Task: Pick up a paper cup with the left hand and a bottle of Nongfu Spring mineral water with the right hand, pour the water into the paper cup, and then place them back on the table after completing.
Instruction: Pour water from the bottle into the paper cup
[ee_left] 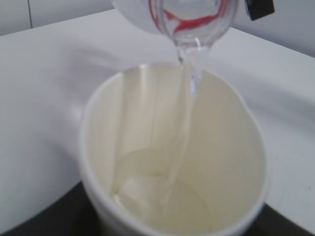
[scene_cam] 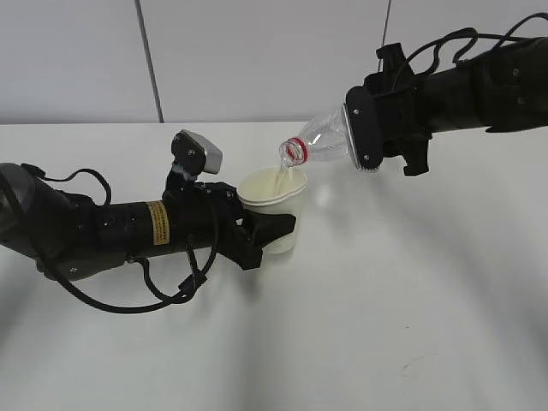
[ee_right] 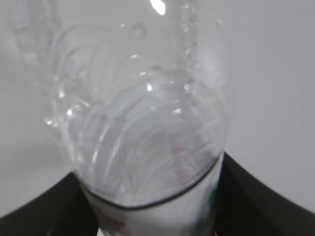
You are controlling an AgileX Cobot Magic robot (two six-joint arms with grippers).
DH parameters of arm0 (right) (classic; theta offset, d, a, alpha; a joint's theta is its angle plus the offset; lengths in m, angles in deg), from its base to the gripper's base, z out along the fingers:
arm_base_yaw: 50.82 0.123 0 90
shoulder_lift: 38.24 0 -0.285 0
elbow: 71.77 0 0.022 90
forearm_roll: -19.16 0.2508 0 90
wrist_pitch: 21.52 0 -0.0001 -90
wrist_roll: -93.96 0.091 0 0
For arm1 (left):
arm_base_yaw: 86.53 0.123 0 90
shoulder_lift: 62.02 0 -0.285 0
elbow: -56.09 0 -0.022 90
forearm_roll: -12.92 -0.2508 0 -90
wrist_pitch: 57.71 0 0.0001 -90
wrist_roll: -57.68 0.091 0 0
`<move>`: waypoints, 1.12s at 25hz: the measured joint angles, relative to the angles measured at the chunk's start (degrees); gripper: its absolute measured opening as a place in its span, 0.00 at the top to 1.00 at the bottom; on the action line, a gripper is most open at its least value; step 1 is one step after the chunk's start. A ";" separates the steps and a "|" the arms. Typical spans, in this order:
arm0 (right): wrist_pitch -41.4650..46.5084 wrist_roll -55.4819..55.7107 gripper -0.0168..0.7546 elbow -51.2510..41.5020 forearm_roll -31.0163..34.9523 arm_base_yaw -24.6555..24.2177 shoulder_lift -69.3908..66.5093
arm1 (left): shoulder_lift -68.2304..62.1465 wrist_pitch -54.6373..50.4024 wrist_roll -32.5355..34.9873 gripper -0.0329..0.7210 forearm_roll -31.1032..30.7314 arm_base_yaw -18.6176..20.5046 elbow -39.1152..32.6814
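left gripper [scene_cam: 272, 229]: clamped around the paper cup [scene_cam: 276, 208], black jaws on both sides of its lower wall; arm with yellow label reaching in from the left.
paper cup: held upright above the surface [scene_cam: 411, 308], just left of centre; cream inside visible, shallow pool of water [ee_left: 162, 196] at the bottom.
right gripper [scene_cam: 364, 128]: closed on the body of the water bottle [scene_cam: 321, 141], coming in from upper right.
water bottle: clear plastic, tilted neck-down to the left, red ring at the neck, mouth just over the cup rim; label edge at the gripper, print too blurred to read.
stream: thin clear flow from bottle mouth into the cup.
surface: plain white, faint scuff lower right.
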 joint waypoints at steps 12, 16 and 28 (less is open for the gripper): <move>0.00 0.00 0.41 1.02 -0.19 0.00 0.00 | 0.00 -0.05 0.00 0.46 0.00 0.00 0.00; 0.00 0.00 0.41 1.02 -0.19 0.00 0.00 | 0.00 -0.11 -0.02 0.46 0.00 0.00 0.00; 0.09 0.12 0.41 1.02 -0.47 0.00 0.00 | 0.00 -0.22 -0.02 0.46 0.00 0.00 0.00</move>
